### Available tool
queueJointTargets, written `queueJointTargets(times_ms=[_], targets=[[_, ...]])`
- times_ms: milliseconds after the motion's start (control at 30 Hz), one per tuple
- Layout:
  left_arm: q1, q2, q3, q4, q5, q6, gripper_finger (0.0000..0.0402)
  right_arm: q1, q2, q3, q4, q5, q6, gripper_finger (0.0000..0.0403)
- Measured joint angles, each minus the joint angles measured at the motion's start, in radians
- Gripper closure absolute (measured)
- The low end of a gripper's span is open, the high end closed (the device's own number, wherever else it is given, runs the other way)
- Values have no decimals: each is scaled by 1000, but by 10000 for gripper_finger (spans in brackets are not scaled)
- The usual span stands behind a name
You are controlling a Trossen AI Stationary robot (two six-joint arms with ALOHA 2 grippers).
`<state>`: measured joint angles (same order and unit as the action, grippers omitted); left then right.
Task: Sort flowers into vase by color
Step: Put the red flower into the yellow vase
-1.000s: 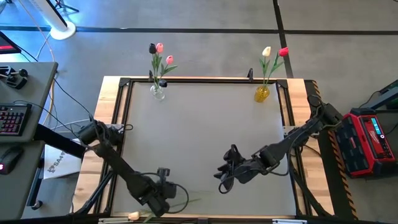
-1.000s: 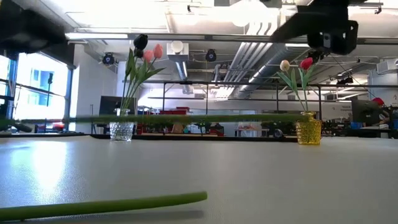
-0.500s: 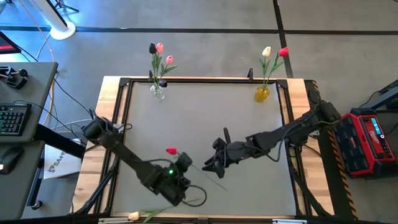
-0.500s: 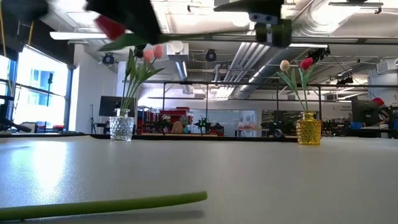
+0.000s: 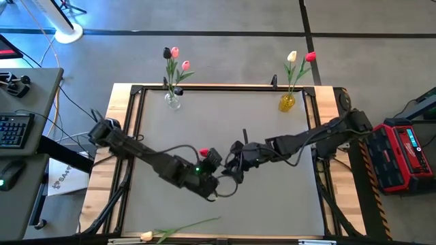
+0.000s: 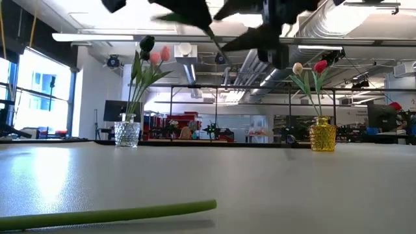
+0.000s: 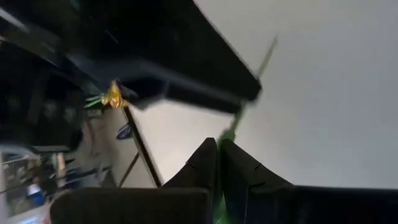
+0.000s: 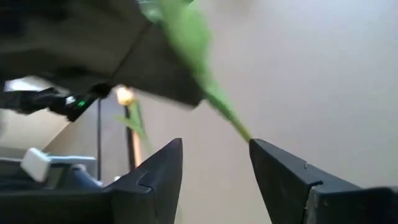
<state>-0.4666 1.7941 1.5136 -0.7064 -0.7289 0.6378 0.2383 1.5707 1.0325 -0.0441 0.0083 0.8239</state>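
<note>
My left gripper (image 5: 212, 165) hangs over the table's middle, shut on a red tulip (image 5: 203, 152). The tulip's green stem (image 7: 249, 93) runs out past the fingers, clear of the table. My right gripper (image 5: 231, 166) is close by on the right, open, and faces the left one. In the right wrist view the stem's free end (image 8: 239, 127) reaches to just before the gap between the open fingers (image 8: 283, 171); I cannot tell whether it touches them. A cream tulip (image 5: 178, 229) lies flat along the near edge. My left gripper pinches the red tulip's stem (image 7: 227, 133) between its two shut fingers, slanting down from the table's left. The red head (image 5: 203, 152) is on the far side of the gripper, and the bare stem points away toward my right gripper. The flower is lifted clear.
A clear vase (image 5: 173, 101) with pink and near-black tulips stands at the far left edge. A yellow vase (image 5: 287, 102) with a cream and a red tulip stands at the far right. A black frame (image 5: 225, 87) runs around the tabletop.
My left gripper has risen from the near edge and gone toward the table's middle with the red tulip, rolling as it went, so that the flower has turned about. My right gripper has gone toward the table's left, toward the left gripper, and has stayed open.
</note>
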Motion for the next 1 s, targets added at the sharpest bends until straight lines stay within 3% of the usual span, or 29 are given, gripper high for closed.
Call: queueJointTargets(times_ms=[233, 433, 633, 800, 1000], targets=[[53, -26, 1, 20, 197, 16, 400, -50, 0, 0, 3, 2, -82, 258], [101, -49, 1, 14, 263, -30, 400, -68, -2, 0, 5, 8, -213, 288], [144, -80, 1, 19, 279, -56, 399, -69, -2, 0, 6, -1, -300, 374], [194, -95, 1, 15, 287, -283, 399, -94, -2, 0, -14, 72, -226, 394], [263, -149, 1, 13, 404, -536, 399, -167, -19, 0, -138, 204, -159, 401]])
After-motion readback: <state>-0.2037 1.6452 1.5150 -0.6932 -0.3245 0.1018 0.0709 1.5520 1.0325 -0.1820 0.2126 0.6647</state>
